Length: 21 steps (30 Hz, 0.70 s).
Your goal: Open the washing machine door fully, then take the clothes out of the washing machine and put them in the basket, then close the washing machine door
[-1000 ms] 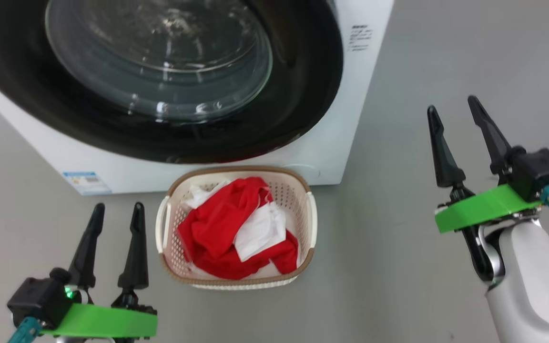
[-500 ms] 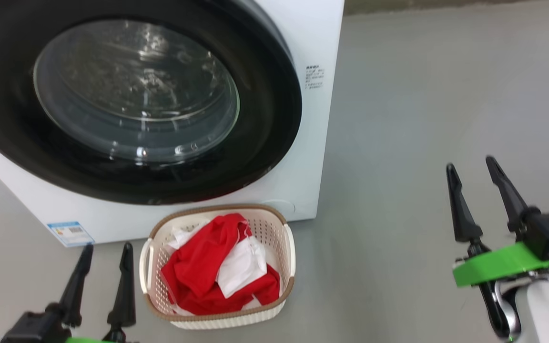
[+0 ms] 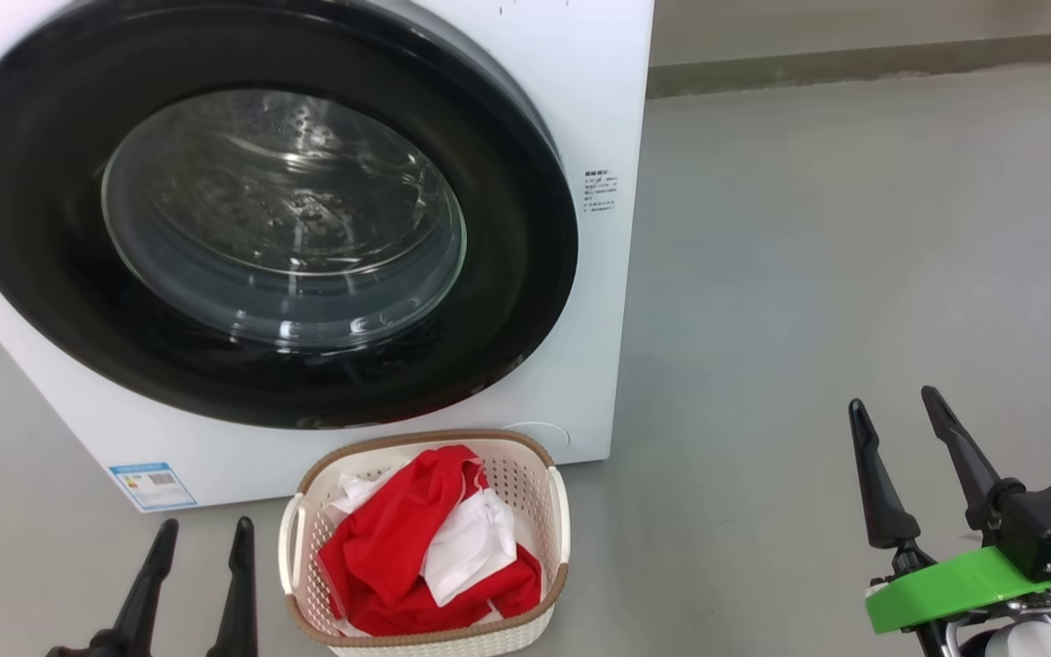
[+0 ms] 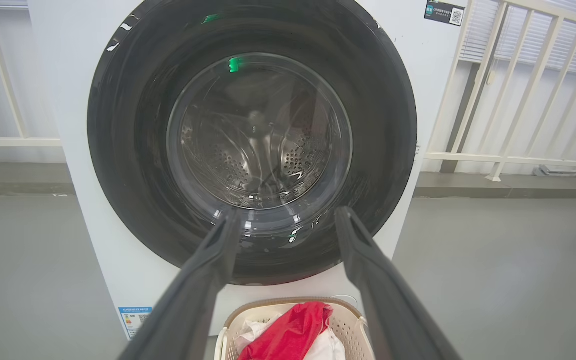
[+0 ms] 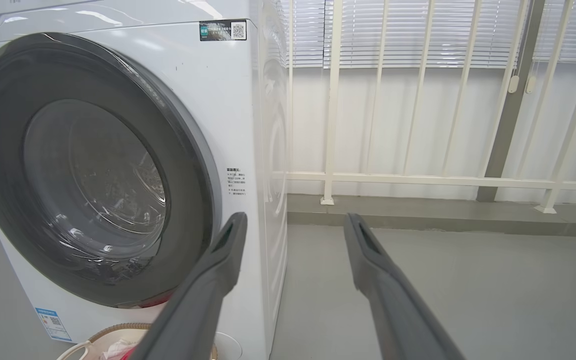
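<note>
Round glossy black-rimmed glass door [image 3: 279, 219] sits flush on white front-loading washing machine [image 3: 598, 91]. Red-and-white fabric clothes [image 3: 389, 547] lie in cream perforated plastic basket [image 3: 525, 484], just near of it. Left gripper [image 3: 205, 538] and right gripper [image 3: 895, 429] both spread wide, empty (task looks unfinished).

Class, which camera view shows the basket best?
The head view: the basket shows almost whole, clothes inside. The left wrist view crops it at the bottom edge; the right wrist view catches a bit of rim.
</note>
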{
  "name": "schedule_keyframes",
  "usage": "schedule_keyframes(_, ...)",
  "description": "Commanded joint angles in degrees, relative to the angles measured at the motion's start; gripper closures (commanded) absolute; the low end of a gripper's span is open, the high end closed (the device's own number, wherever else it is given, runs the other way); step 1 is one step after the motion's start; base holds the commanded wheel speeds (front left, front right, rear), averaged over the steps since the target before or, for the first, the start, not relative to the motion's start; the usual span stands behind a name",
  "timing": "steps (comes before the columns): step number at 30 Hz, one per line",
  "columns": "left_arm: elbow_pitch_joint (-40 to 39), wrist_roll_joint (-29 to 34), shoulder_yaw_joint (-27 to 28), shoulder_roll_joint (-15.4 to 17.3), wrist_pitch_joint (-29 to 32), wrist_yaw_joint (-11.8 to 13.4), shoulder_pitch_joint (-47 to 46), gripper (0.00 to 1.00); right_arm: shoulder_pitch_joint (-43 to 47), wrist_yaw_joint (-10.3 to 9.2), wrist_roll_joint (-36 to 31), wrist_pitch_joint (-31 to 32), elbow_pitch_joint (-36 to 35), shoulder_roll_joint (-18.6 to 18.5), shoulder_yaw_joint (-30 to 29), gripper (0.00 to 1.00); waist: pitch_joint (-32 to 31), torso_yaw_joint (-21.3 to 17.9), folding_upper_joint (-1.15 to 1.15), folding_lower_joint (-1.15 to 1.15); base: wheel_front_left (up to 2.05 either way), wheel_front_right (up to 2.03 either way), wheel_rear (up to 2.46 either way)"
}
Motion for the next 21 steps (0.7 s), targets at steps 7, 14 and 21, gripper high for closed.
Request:
schedule_keyframes(7, -1.8, 0.9, 2.3, 0.2, -0.4, -0.3, -0.1, 0.00, 0.0, -0.21, 0.0, -0.2, -1.5, -0.2, 1.8, 0.00, -1.1, 0.0, 0.00, 0.00, 0.00, 0.00, 0.00)
schedule_keyframes(14, -1.5, 1.0, 1.6, 0.2, -0.4, -0.3, 0.3, 0.00, 0.3, -0.21, -0.1, -0.2, -1.3, -0.2, 1.9, 0.00, -1.4, 0.4, 0.00, 0.00, 0.00, 0.00, 0.00)
schedule_keyframes(21, -1.7, 1.7, 1.2, 0.6, -0.4, -0.2, -0.1, 0.00, 0.5, -0.21, -0.1, -0.2, -1.1, -0.1, 1.9, 0.00, -1.5, 0.8, 0.00, 0.00, 0.00, 0.00, 0.00)
